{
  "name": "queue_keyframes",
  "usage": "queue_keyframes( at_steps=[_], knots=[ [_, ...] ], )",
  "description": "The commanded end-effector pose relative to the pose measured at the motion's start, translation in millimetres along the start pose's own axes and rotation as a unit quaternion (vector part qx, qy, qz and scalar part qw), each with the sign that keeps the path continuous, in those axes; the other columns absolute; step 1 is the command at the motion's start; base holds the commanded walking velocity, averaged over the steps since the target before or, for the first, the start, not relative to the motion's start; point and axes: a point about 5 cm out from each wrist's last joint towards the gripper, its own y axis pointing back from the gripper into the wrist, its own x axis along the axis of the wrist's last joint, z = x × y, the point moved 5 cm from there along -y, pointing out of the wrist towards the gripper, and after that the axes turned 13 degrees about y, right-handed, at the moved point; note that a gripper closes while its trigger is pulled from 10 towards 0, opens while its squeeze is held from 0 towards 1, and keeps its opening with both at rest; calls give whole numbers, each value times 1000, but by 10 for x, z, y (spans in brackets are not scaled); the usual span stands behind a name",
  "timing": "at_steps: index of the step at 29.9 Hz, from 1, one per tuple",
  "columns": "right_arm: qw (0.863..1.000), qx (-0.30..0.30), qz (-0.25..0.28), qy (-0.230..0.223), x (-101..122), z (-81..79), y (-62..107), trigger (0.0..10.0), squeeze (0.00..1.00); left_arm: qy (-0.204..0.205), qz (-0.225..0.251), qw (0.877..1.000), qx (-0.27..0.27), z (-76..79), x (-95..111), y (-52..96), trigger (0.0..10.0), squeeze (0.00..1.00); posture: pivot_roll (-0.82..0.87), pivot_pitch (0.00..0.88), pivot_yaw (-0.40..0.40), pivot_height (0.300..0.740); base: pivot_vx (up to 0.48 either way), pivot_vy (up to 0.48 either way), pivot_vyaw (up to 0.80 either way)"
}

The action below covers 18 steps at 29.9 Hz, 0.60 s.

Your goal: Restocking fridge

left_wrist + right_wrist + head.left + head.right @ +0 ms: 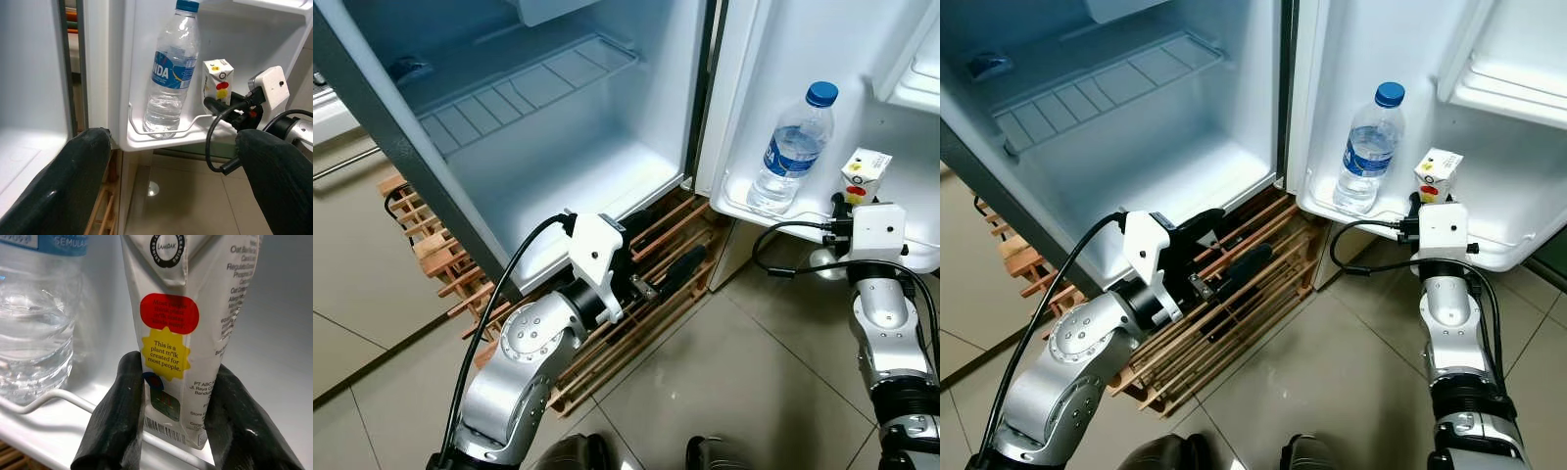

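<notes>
A clear water bottle (793, 152) with a blue cap stands upright in the lowest shelf (901, 257) of the open fridge door. Right of it stands a small white plant-milk carton (865, 176), upright behind the shelf's wire rail (58, 394). My right gripper (178, 364) reaches in from the front, one black finger pressed on each side of the carton's lower part. My left gripper (675, 235) is open and holds nothing. It hangs low in front of the fridge's bottom edge, over the wooden slats, and points toward the door shelf.
The fridge body (587, 166) stands open, with a wire shelf (519, 93) in its upper part and a bare white floor. A wooden slatted pallet (431, 245) lies under the fridge. A second door shelf (915, 93) is above the carton. Tiled floor lies below.
</notes>
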Motion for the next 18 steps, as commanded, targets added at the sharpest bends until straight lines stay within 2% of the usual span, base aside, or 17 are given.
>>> queue_keyframes(
  at_steps=[1,3,4,5,6,7,10,18],
  knots=[
    [997,44,-57,0,-285,-170,124,10000,0,0,-1,1000,3,5,4,23,10000,0,-8,176,86,740,0,0,0],
    [997,43,-62,0,-308,-139,125,10000,0,0,-1,1000,4,4,2,21,10000,0,-8,176,86,740,0,0,0],
    [997,40,-64,-4,-316,-121,124,10000,286,-1,-1,1000,4,4,2,21,10000,0,-8,176,86,740,0,0,0],
    [997,36,-65,-9,-318,-100,120,10000,745,-1,-1,1000,4,3,3,21,10000,0,-8,176,86,740,0,0,0],
    [997,32,-67,-16,-324,-85,114,10000,969,-1,-2,1000,5,0,1,21,10000,0,-13,175,84,740,0,0,0],
    [997,28,-69,-26,-327,-69,106,10000,1000,-1,-2,1000,5,-1,0,19,10000,0,-13,175,84,740,0,0,0],
    [995,17,-74,-59,-330,-24,79,10000,1000,-3,-2,1000,6,-1,-3,10,10000,0,-15,172,83,740,0,0,0],
    [995,12,-68,-78,-307,5,74,10000,1000,-5,-1,1000,5,-3,-1,-3,10000,0,-18,166,82,740,0,0,0]
  ],
)
